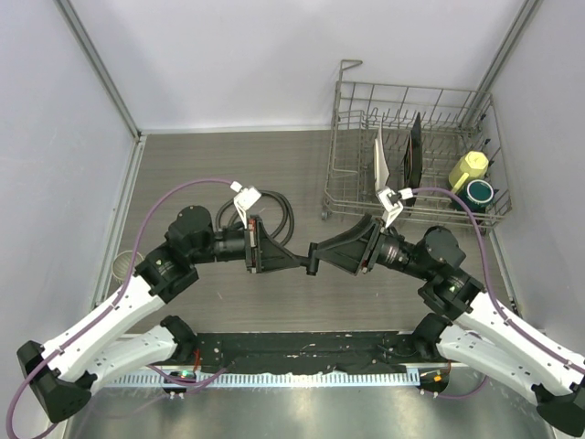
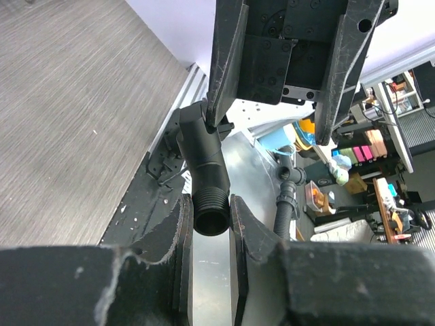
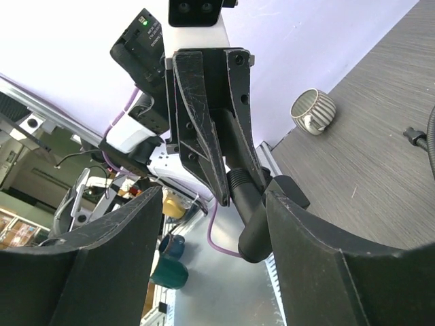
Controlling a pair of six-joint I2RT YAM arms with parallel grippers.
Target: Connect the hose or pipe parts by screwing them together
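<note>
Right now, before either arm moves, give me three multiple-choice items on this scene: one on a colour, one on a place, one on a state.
1. The mug beside the teal mug in the dish rack is: A red; B yellow; C white.
2. The hose lies: A in the rack; B on the table beyond the left gripper; C off the table edge.
3. Which gripper holds the T-fitting? A left; B right; C neither.
Key: B, its body shows yellow; B, it coils on the grey table; A, the left is closed on it while the right gripper stands open.
</note>
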